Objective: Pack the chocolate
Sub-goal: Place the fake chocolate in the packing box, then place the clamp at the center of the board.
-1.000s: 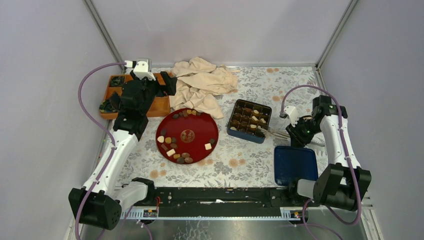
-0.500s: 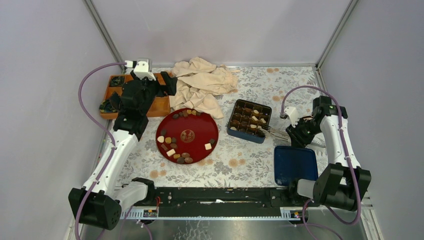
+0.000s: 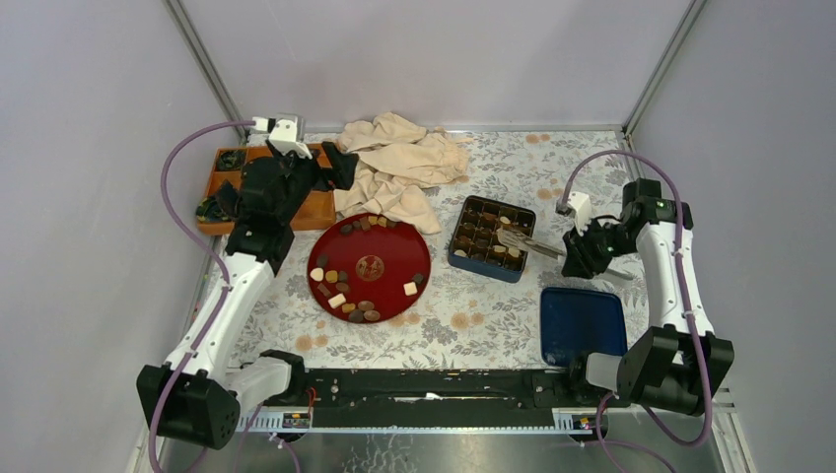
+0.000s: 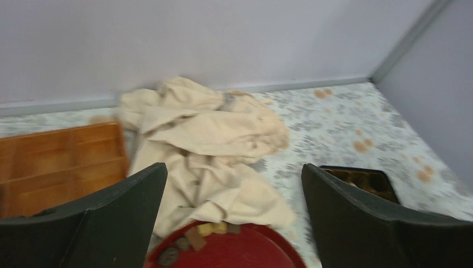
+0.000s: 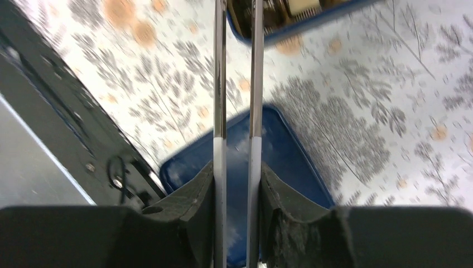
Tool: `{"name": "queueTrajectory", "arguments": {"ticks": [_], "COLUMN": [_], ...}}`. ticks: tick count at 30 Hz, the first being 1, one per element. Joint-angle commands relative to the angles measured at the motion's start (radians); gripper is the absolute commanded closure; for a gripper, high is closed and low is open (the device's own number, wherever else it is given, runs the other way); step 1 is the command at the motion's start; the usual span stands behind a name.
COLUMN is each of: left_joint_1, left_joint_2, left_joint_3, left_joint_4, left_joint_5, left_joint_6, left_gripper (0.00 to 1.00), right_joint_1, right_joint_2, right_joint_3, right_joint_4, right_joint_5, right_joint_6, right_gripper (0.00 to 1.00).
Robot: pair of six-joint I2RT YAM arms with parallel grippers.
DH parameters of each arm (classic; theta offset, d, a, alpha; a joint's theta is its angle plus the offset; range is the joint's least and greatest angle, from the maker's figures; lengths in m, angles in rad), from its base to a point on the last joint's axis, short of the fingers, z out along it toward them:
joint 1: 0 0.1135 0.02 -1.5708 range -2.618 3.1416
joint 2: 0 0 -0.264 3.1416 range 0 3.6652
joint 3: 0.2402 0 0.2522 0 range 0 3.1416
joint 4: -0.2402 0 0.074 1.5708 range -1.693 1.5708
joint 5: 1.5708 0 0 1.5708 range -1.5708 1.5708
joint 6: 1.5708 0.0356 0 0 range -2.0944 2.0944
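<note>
Bite-sized chocolate (image 3: 337, 300) — brown, dark, cream

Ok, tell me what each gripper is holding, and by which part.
Right gripper clamps metal tongs across both arms, toward their rear end. Left gripper is open, empty.

Brown and cream chocolate pieces (image 3: 337, 301), scattered on red plate (image 3: 396, 246), several in box (image 3: 482, 267)

The tongs (image 5: 220, 78) are gleaming like polished metal, the red plate (image 3: 389, 281) is shining glossy, the beige cloth (image 3: 399, 163) is looking matt, and the tray (image 4: 56, 162) is perhaps showing wood.
</note>
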Motion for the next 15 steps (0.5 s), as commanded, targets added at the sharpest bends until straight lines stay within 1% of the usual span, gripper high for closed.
{"name": "queueTrajectory", "arguments": {"ticks": [1, 2, 3, 5, 6, 8, 10, 12, 13, 14, 15], "left_joint_1": [-0.002, 0.006, 0.016, 0.045, 0.057, 0.068, 0.07, 0.068, 0.066, 0.061, 0.058], "left_joint_2": [0.082, 0.112, 0.141, 0.191, 0.21, 0.248, 0.308, 0.4, 0.452, 0.494, 0.515], "left_joint_3": [0.027, 0.038, 0.046, 0.022, -0.016, -0.124, -0.214, -0.275, -0.297, -0.306, -0.306], "left_joint_4": [0.085, 0.094, 0.113, 0.232, 0.344, 0.656, 0.987, 1.31, 1.458, 1.534, 1.542], "left_joint_5": [0.254, 0.326, 0.429, 0.593, 0.657, 0.73, 0.758, 0.756, 0.747, 0.761, 0.781], "left_joint_6": [-0.154, -0.226, -0.311, -0.532, -0.682, -0.995, -1.288, -1.572, -1.696, -1.801, -1.808], "left_gripper": [0.01, 0.01, 0.01, 0.01, 0.01, 0.02, 0.03, 0.05, 0.08, 0.11, 0.12], "right_joint_1": [-0.005, -0.004, -0.004, -0.004, -0.003, -0.002, -0.002, -0.002, -0.002, -0.002, -0.002], "right_joint_2": [0.008, 0.008, 0.008, 0.006, 0.007, 0.009, 0.009, 0.009, 0.008, 0.005, 0.001], "right_joint_3": [0.037, 0.027, 0.018, -0.002, -0.013, -0.021, -0.023, -0.027, -0.032, -0.036, -0.041], "right_joint_4": [0.064, 0.111, 0.161, 0.256, 0.316, 0.375, 0.406, 0.413, 0.416, 0.416, 0.418], "right_joint_5": [-0.291, -0.325, -0.367, -0.416, -0.434, -0.457, -0.473, -0.488, -0.493, -0.495, -0.496], "right_joint_6": [0.165, 0.218, 0.274, 0.377, 0.426, 0.49, 0.527, 0.539, 0.542, 0.543, 0.544], "right_gripper": [0.67, 0.67, 0.67, 0.67, 0.67, 0.67, 0.67, 0.67, 0.67, 0.67, 0.67]}}
